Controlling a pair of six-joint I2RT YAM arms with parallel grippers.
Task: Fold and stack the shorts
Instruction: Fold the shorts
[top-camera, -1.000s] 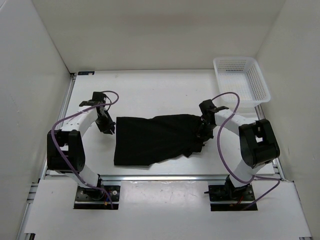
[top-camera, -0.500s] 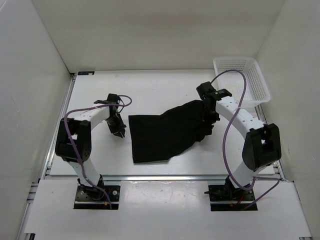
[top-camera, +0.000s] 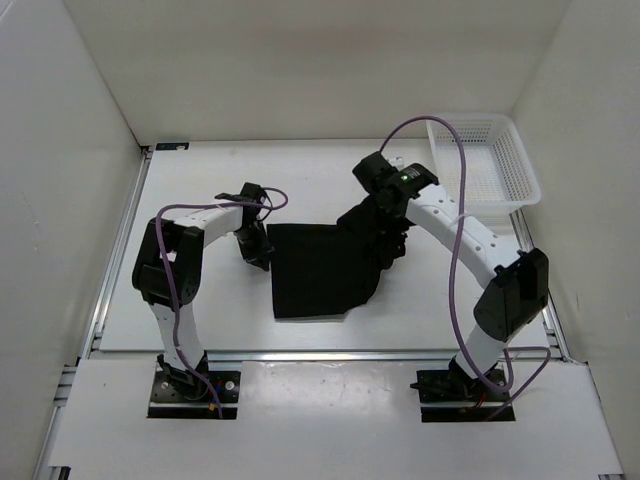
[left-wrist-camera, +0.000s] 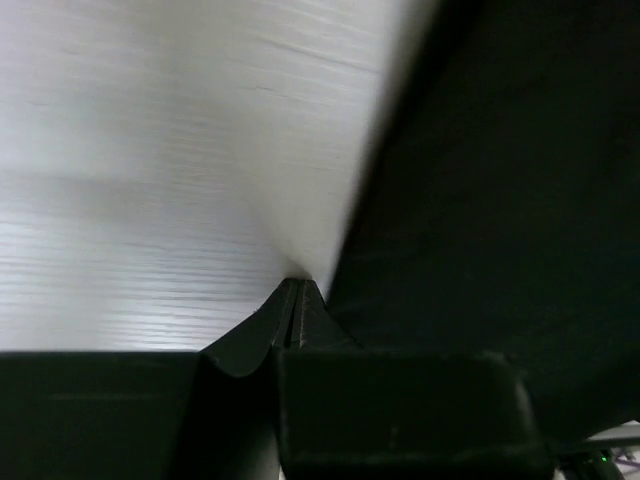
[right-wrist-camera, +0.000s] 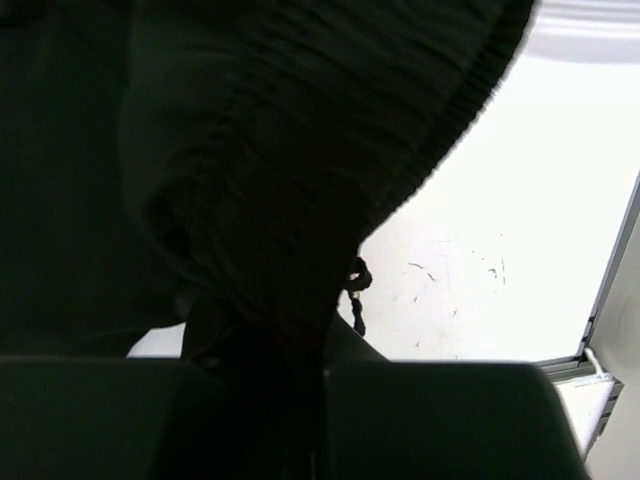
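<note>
- Two grippers tend one garment: the right gripper (top-camera: 392, 238) clamps the shorts (top-camera: 318, 278) by their bunched end, lifted above the desk (top-camera: 310, 185), likely to fold it leftward.
- The left gripper (top-camera: 262, 254), jaws together, sits at the left edge, probably as an anchor.
- Only the right wrist view shows the ribbed waistband (right-wrist-camera: 330, 150) in the grip; overhead gives the layout and the basket (top-camera: 522, 170).

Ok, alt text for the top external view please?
Black shorts lie on the table, their right side bunched and raised in the right gripper; the left gripper is shut at their left edge. A white basket sits far right.
</note>
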